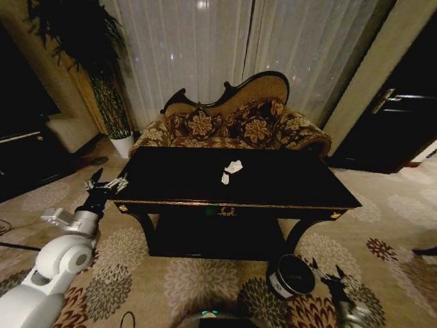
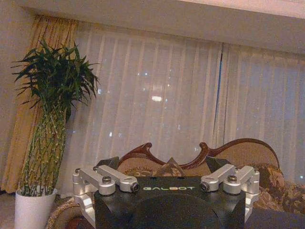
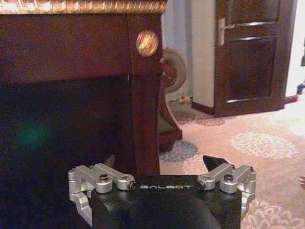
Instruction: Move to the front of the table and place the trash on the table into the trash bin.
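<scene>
Trash (image 1: 232, 169): white crumpled paper near centre of table (image 1: 171, 188) top, touching nothing else. Well apart from both jaw sets. Left gripper (image 1: 106, 184) raised just off the table's left end, about top level, jaws apart, empty. Right gripper (image 1: 326, 273) low near floor, in front of the right table leg, jaws apart, empty. Trash bin (image 1: 291, 275) upright on carpet, just beside right jaws.

Long glossy near-black bench (image 1: 287, 179) with gold edge trim, gold centre emblem and curved legs, 2 crumpled white paper scraps (image 1: 231, 171) lying touching near the middle of its top, dark cylindrical trash bin (image 1: 289, 275) upright on the carpet by the bench's front right leg
</scene>
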Motion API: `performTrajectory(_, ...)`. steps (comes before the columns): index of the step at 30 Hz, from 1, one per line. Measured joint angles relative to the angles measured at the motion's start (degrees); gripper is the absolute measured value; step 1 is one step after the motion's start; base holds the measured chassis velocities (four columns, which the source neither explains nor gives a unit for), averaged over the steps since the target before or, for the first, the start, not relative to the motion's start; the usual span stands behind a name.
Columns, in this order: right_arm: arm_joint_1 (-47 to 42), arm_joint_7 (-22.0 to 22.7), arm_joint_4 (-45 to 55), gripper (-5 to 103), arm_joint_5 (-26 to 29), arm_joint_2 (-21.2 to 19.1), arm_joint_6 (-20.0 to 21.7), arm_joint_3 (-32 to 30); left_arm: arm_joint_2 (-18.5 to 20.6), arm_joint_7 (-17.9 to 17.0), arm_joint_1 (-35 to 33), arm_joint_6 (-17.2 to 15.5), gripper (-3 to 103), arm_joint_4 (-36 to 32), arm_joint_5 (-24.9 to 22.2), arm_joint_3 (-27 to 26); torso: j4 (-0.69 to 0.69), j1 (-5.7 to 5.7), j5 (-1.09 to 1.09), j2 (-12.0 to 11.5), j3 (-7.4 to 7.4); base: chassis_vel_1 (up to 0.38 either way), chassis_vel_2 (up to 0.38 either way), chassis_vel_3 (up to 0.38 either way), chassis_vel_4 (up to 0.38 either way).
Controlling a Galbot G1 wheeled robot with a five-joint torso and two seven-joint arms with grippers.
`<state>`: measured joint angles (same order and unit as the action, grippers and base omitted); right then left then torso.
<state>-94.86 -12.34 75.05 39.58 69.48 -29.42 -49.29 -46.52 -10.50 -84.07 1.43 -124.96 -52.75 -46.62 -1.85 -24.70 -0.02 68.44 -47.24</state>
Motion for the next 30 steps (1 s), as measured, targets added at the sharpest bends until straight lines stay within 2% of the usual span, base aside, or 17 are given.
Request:
performTrajectory(5, -7.41, 0.33, 8.91, 100, 1.95, 2.65, -0.28, -3.14, 0.00, 0.00, 0.00, 0.00, 100, 0.00, 0.00, 0.00, 0.00, 0.00, 0.01, 0.00, 0.00, 0.000, 0.000, 0.000, 0.000)
performTrajectory(7, -11.05, 0.61, 14.05, 100, 0.95, 3.19, -0.53, -3.66, 0.00, 0.00, 0.00, 0.00, 100, 0.00, 0.00, 0.00, -0.01, 0.01, 0.01, 0.00, 0.00, 0.000, 0.000, 0.000, 0.000)
performTrajectory(10, -13.43, 0.68, 18.04, 100, -0.30, 3.22, -1.19, -4.03, 0.00, 0.00, 0.00, 0.00, 100, 0.00, 0.00, 0.00, 0.00, 0.00, 0.01, 0.00, 0.00, 0.000, 0.000, 0.000, 0.000)
performTrajectory(18, -19.14, 1.54, 31.79, 100, 2.07, 2.14, -1.06, -8.57, 0.00, 0.00, 0.00, 0.00, 100, 0.00, 0.00, 0.00, 0.00, 0.00, 0.01, 0.00, -0.01, 0.000, 0.000, 0.000, 0.000)
performTrajectory(25, -18.98, 3.64, 39.87, 100, 0.95, -1.05, 2.93, -10.45, 0.00, 0.00, 0.00, 0.00, 100, 0.00, 0.00, 0.00, 0.00, 0.00, 0.02, 0.00, -0.01, 0.000, 0.000, 0.000, 0.000)
performTrajectory(27, -17.18, 5.30, 42.49, 100, -0.37, -4.01, 6.28, -9.15, 0.00, 0.00, 0.00, 0.00, 100, 0.00, 0.00, 0.00, 0.01, 0.00, 0.02, 0.00, -0.01, 0.000, 0.000, 0.000, 0.000)
performTrajectory(28, -17.18, 5.30, 42.49, 100, -0.37, -4.01, 6.28, -9.15, 0.00, 0.00, 0.00, 0.00, 100, 0.00, 0.00, 0.00, 0.01, 0.00, 0.02, 0.00, -0.01, 0.000, 0.000, 0.000, 0.000)
performTrajectory(30, -14.79, 7.00, 43.27, 100, -1.99, -6.68, 8.40, -7.71, 0.00, 0.00, 0.00, 0.00, 100, 0.00, 0.00, 0.00, 0.01, 0.00, 0.03, 0.00, -0.01, 0.000, 0.000, 0.000, 0.000)
